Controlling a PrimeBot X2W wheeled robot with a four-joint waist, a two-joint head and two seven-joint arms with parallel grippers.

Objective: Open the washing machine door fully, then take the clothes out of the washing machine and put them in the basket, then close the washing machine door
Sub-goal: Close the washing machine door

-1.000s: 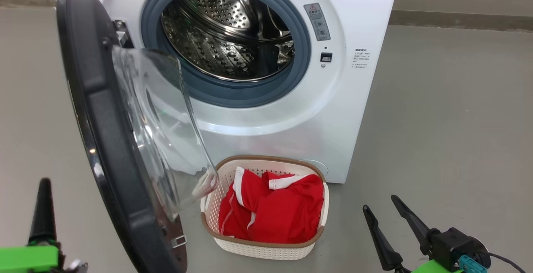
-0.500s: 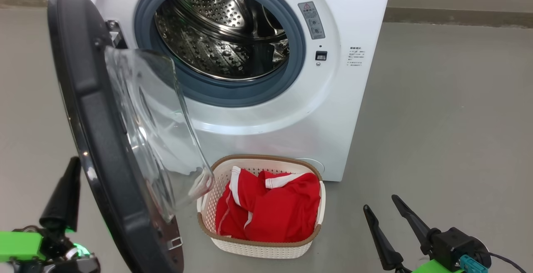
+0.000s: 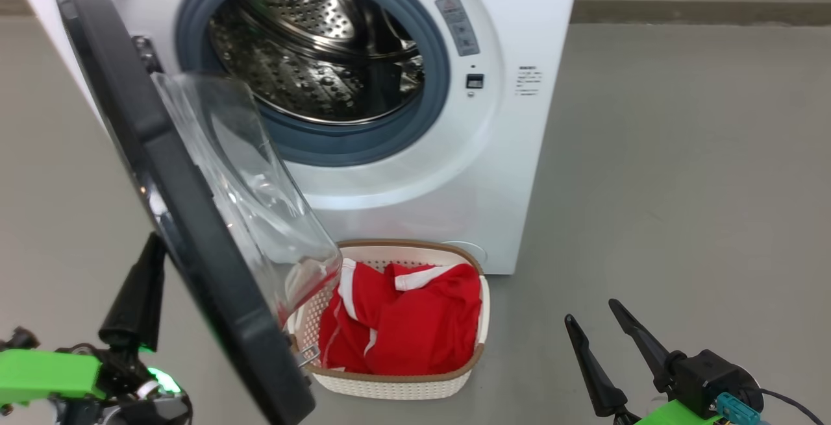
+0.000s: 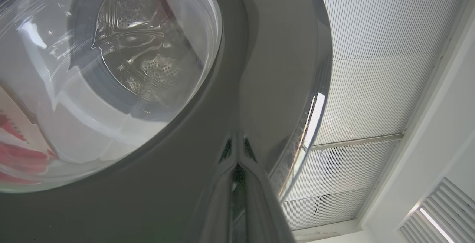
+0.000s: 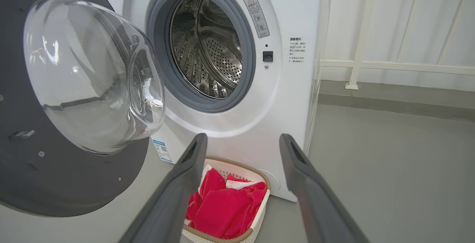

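The white washing machine stands with its steel drum bare. The washing machine door hangs partly swung out on the left, its glass bowl over the left edge of the basket. The red clothes lie in the basket. My left gripper is shut, and in the left wrist view its tips rest against the door's black outer rim. My right gripper stands open and empty at the lower right, looking past its fingers at the basket.
Grey floor spreads to the right of the machine. A grey skirting strip runs along the back wall. A white railing stands behind the machine on its right side.
The head camera has turned, shifting the scene left. My left gripper has risen and moved right against the door's outer face. The door has swung slightly toward the machine, over the basket's edge.
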